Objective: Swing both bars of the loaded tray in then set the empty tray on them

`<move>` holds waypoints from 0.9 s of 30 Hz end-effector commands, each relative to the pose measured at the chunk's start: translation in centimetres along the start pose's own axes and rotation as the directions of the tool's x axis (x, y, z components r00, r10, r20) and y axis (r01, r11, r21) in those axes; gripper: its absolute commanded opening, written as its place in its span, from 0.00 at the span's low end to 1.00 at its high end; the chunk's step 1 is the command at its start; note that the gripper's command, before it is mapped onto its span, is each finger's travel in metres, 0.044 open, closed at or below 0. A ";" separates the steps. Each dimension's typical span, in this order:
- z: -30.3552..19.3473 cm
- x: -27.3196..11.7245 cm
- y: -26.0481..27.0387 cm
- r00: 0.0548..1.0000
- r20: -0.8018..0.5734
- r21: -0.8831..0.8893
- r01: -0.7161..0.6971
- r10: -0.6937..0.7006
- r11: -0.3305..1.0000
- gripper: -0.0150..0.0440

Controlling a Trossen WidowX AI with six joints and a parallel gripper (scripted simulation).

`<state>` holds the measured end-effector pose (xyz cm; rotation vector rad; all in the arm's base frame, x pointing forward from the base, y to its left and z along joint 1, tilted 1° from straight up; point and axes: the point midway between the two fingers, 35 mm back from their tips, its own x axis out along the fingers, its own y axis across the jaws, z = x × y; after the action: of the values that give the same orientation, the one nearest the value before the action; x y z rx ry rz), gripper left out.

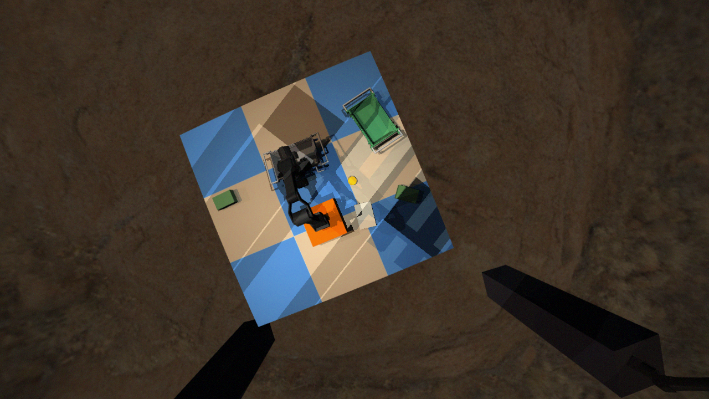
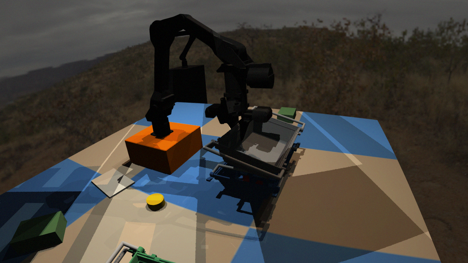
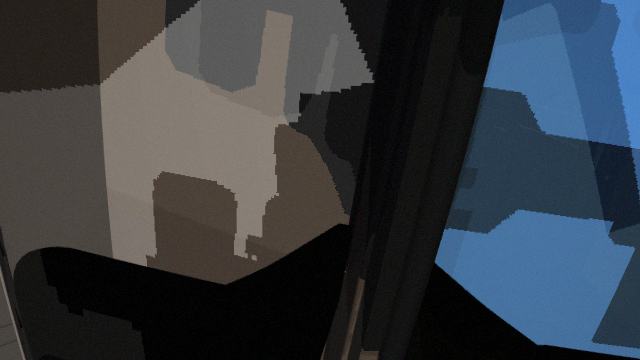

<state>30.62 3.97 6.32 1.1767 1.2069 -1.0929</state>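
Jaws (image 2: 238, 129) closed on near-side wall of grey empty tray (image 2: 261, 144) (image 1: 309, 148), tilted above blue loaded tray (image 2: 229, 183) on bench (image 2: 327, 193); presumably light, stiff, prone to pivot; mid-wall hold seems best.

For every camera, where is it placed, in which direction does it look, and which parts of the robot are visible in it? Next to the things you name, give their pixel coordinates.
Top: high overhead, looking down; shows the arm on its orange block (image 1: 322, 238) (image 2: 183, 156) reaching over the grey tray (image 1: 308, 148) (image 2: 261, 147) (image 3: 200, 150).
Exterior: beside the table, looking across and down at the whole arm, its gripper (image 2: 237, 130) at the grey tray's wall.
Wrist: on the arm near the gripper, looking past the dark fingers into the grey tray.
Top and exterior share the yellow disc (image 1: 352, 180) (image 2: 155, 200).
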 end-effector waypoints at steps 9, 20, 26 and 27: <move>0.0 1.2 -0.7 1.000 0.000 0.004 0.017 -0.017 1.000 0.25; 0.0 1.2 -0.7 1.000 0.000 0.004 0.017 -0.017 1.000 0.25; 0.0 1.3 -0.8 1.000 0.000 0.004 0.017 -0.017 1.000 0.25; 0.0 1.5 -0.8 1.000 0.000 0.004 0.017 -0.017 1.000 0.25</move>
<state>30.33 3.96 5.45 1.1782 1.2054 -1.0916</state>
